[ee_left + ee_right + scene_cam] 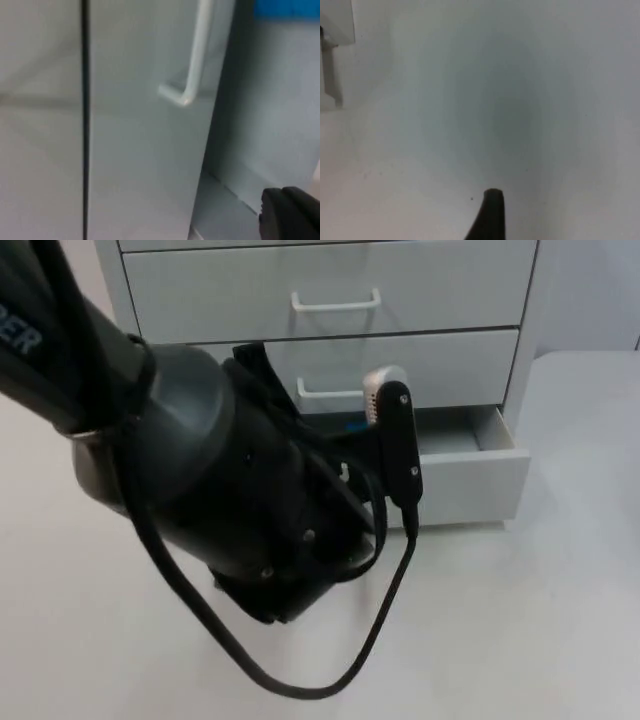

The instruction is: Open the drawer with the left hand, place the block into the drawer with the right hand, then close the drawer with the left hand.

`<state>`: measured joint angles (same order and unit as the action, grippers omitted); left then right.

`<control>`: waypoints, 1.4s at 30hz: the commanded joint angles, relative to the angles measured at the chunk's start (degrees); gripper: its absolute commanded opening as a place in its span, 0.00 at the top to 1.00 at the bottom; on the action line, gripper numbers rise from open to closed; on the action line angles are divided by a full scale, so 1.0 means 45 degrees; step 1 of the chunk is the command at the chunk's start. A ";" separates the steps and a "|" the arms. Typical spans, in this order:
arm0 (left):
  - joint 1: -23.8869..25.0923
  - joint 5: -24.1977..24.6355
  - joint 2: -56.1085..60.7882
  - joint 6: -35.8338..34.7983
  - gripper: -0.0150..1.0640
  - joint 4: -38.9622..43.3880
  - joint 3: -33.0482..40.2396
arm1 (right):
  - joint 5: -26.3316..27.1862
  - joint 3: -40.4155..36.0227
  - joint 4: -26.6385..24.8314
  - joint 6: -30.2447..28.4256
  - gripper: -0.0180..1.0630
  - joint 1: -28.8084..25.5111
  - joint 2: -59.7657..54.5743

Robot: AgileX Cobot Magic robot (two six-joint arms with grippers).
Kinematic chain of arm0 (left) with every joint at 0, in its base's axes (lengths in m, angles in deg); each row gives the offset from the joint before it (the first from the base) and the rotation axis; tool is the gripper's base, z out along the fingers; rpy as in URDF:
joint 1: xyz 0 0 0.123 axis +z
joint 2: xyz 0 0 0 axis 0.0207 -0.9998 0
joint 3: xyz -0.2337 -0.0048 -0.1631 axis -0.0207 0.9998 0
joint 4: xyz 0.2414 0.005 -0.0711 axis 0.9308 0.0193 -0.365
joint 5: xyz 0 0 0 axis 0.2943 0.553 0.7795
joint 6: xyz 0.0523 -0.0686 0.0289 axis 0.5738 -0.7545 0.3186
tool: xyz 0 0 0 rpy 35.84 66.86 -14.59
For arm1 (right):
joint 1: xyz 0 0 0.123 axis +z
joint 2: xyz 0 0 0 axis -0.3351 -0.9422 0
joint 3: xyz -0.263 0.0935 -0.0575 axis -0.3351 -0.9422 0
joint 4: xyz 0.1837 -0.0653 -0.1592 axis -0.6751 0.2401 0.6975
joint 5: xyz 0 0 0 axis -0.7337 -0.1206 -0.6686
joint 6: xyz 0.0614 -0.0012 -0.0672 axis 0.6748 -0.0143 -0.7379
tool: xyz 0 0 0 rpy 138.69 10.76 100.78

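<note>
Looming left arm [200, 470] hides its pincer, grip unreadable, at the open drawer [470, 475] holding the blue block [285, 9]; closing remains.

white letters on left arm [25, 335], partly cut off, maybe "ER", rest out of frame, no other readable text, labels or numbers on drawers or table
</note>
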<state>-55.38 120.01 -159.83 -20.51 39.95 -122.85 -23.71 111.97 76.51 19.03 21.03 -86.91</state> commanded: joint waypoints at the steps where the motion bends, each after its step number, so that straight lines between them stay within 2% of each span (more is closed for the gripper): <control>1: -0.0089 0.0060 0.0095 -0.0398 0.99 0.0334 0.0125 | 0.0077 -0.0043 0.0043 0.0037 0.32 0.0091 0.0070; 8: 0.0132 -0.0472 0.0095 -0.1362 0.99 0.0699 0.0125 | 0.0053 -0.0043 0.0043 0.0037 0.32 0.0091 0.0070; 12: 0.0199 -0.1436 0.0095 -0.1413 0.99 0.0699 0.0125 | -0.0051 -0.0043 0.0043 -0.0070 0.32 0.0091 0.0070; 18: 0.0147 -0.1538 0.0400 -0.1318 0.99 0.0530 0.0125 | -0.0021 -0.0043 0.0043 -0.0072 0.32 0.0091 0.0070; 20: 0.0147 -0.2135 0.0527 -0.1318 0.99 0.0699 0.0125 | 0.0071 -0.0043 0.0043 -0.0072 0.32 0.0091 0.0070; 22: 0.0147 -0.2270 0.0502 -0.1415 0.99 0.0699 0.0125 | 0.0071 -0.0043 0.0043 -0.0072 0.32 0.0091 0.0070; 28: 0.0652 -0.3036 0.0035 -0.1682 0.99 0.0699 0.0035 | 0.0071 -0.0043 0.0043 -0.0072 0.32 0.0091 0.0070; 42: 0.2376 -0.3179 -0.0567 -0.1776 0.99 0.0699 -0.1408 | 0.0208 -0.0043 0.0067 -0.0072 0.32 0.0091 0.0070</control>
<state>-45.75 102.83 -162.35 -27.65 42.70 -127.88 -23.26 111.97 76.51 18.95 21.03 -86.91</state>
